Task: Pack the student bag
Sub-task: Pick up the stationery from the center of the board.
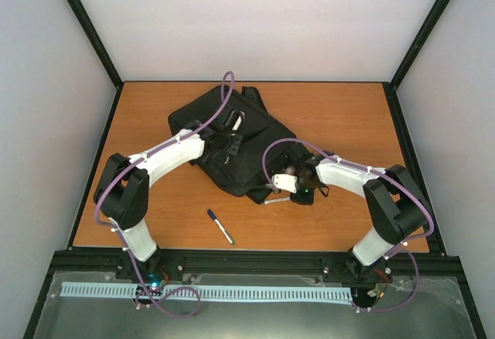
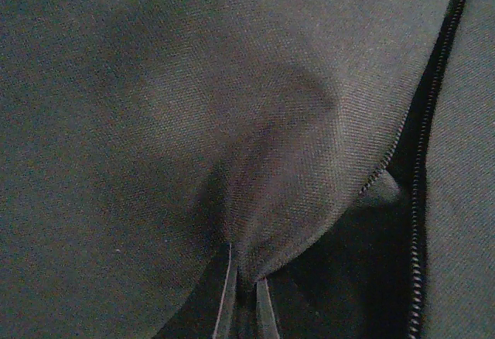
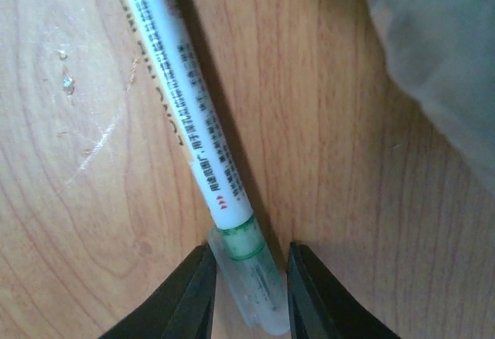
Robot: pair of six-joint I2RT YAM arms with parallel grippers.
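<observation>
Step in hand, as we judge it: pick up a pen for loading while the bag is held open

The student bag [image 1: 259,131] lies flat on the table [image 1: 348,122], centre to upper centre of the top view. The left gripper [image 2: 246,304] is pressed together on a fold of its black fabric, which bunches into the jaws at the bottom of the left wrist view. An open zipper [image 2: 420,200] runs down the right edge of that view

The right gripper [image 3: 249,296] is low over the wood just off the bag's lower right corner. Its fingers [image 3: 193,296] stand on either side of the clear cap of a white marker [image 3: 193,134] lying on the table. They are very close to the cap, but we cannot tell if they pinch it yet

Next move, our guess: make sure the grip is firm on that slim round cap, since it could roll or slip, then lift it and carry it up-left to the zipper gap

A second pen [image 1: 220,227] with a dark cap lies lower centre, well apart from the bag and not yet packed

Writing: the marker barrel has small dark print, likely Chinese characters, plus red arrowheads and a green band near the cap. It is too small to read and no brand is legible
</observation>
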